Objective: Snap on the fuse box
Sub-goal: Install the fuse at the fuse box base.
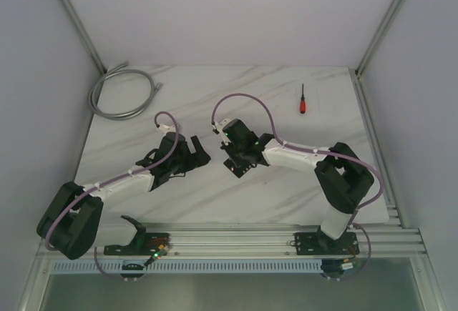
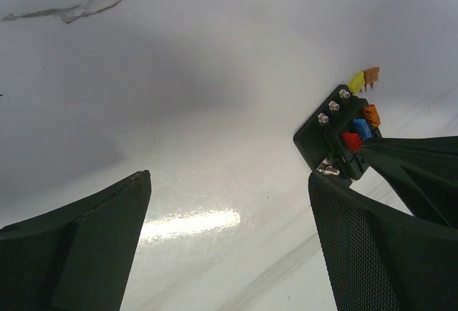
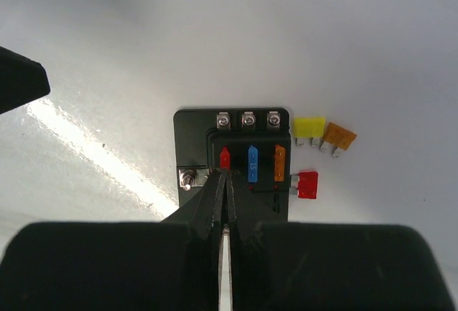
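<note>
"Marble worktop. How far along are they?"

"Right fingers are pressed together, tips at the red fuse seated in the fuse box, mid-worktop. Left fingers stand spread nearby, holding nothing. Three fuses fill slots and three loose fuses lie beside it: roughly halfway, probably."

"Room?"

"Plenty: every edge and the screwdriver lie well apart from it."

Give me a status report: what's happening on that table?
Left tool open, clear of the fuse box. Right tool shut, tips at the seated red fuse. Fuse box flat on table. Three loose fuses beside it, nothing blocking.
</note>
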Available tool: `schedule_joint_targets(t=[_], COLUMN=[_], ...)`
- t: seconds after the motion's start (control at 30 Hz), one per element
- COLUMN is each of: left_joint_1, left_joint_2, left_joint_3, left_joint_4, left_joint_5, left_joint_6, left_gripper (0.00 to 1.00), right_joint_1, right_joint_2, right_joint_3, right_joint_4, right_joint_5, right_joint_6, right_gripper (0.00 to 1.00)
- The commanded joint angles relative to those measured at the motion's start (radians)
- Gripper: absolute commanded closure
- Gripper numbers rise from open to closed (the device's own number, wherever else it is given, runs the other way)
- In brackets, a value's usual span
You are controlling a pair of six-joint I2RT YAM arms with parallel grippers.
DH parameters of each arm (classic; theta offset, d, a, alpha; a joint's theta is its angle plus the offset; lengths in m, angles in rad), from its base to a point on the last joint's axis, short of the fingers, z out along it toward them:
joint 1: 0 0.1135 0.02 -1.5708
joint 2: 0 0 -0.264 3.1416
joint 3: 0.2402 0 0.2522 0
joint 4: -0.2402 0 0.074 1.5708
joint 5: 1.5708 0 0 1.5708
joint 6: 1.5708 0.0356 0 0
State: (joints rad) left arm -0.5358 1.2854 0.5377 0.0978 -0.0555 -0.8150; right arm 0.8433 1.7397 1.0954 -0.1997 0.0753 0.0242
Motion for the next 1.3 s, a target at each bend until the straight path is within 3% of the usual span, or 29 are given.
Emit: schedule_joint_targets(t=[0.0, 1.27], left_joint_1=[0.007, 0.01], left_joint_2=[0.0, -0.043], left_joint_3=[-0.007, -0.043], left_joint_4=[0.016, 0.017], left_joint_5=[0.01, 0.008], left_joint_6=[-0.003, -0.024], left_gripper=[0.0, 0.0], right_joint_1=[0.002, -0.003], right_joint_2=[0.036, 0.399], right_joint_3=[0.024, 0.159], right_joint_4=[-0.073, -0.34], right_joint_5=[-0.02, 0.043], right_joint_6=[-0.016, 0.103], right_gripper=[0.98, 1.0])
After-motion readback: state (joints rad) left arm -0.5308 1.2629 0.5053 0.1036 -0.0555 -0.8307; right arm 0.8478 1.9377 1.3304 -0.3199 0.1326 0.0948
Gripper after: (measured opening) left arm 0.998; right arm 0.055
